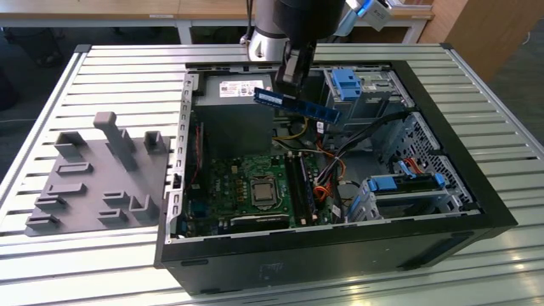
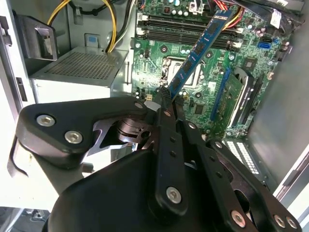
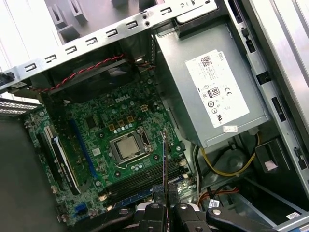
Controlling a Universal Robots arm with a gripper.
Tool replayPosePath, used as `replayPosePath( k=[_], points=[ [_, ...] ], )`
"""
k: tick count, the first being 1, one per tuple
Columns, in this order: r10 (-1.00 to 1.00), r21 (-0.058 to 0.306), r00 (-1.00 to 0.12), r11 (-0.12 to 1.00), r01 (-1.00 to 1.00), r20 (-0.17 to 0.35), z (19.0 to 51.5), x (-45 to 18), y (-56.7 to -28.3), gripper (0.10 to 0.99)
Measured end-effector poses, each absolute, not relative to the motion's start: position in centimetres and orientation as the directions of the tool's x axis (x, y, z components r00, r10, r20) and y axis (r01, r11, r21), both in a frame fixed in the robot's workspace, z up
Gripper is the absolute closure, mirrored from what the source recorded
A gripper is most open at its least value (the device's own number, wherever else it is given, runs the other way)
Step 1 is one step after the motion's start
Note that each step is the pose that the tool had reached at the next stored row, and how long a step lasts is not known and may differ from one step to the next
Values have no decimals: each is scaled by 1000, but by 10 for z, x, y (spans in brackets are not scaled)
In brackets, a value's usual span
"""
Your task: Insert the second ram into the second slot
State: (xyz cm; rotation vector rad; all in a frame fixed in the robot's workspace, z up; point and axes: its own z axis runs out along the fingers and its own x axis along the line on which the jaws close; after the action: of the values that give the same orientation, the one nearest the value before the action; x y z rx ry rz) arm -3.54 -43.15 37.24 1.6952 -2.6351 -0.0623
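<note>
Work area surroundings
We see a ribbed metal worktop (image 1: 85,83) under even light; behind it stand light wood tables (image 1: 102,7) with white frames, and a brown wooden panel (image 1: 488,29) at the exterior view's right.

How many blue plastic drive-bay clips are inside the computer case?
2. One blue clip is at the case's far side, beside the second ram held in the tool; the other clip nearer, at the exterior view's right. More may be hidden.
</note>
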Motion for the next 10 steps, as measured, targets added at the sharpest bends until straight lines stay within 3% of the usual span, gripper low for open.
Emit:
replayPosePath(
  k=[10],
  points=[
    [-892,38,-452,451,-892,-15,372,-35,-432,949]
  ],
)
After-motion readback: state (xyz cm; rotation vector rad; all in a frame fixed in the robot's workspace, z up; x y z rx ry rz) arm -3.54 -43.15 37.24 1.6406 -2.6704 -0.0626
